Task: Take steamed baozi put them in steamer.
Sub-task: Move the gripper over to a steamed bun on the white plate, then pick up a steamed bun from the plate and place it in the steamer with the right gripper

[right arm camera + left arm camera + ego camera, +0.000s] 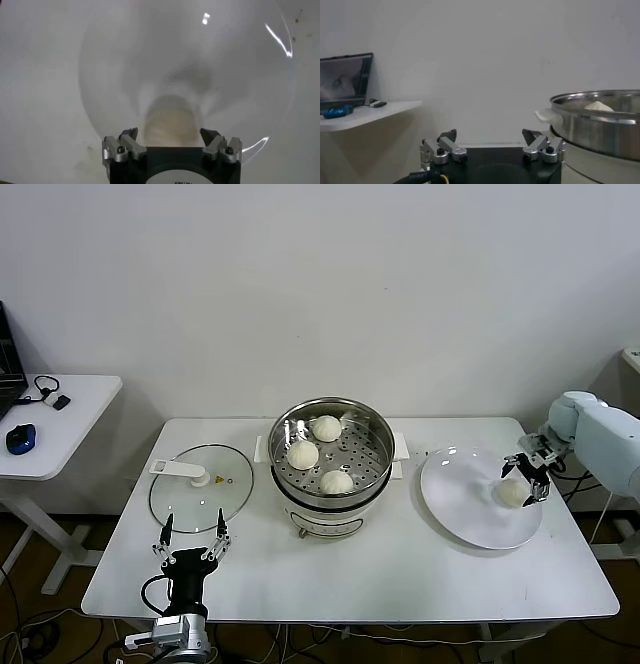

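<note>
1. Head view: a white counter [400, 569] stands before a pale wall. The steamer [377, 477] sits mid-counter with three steamed baozi [303, 454] in its basket; a glass lid [190, 504] lies to its left and a white plate [455, 504] to its right. The right hand [528, 471] hangs spread over a fourth bun [511, 493] on the plate. The left hand [190, 542] waits released near the lid.
2. Left wrist view: the left hand [492, 141] is spread and grasps nothing, beside the steamer [600, 125].
3. Right wrist view: the right hand's [172, 136] fingers straddle the bun [170, 125] without clenching it.
</note>
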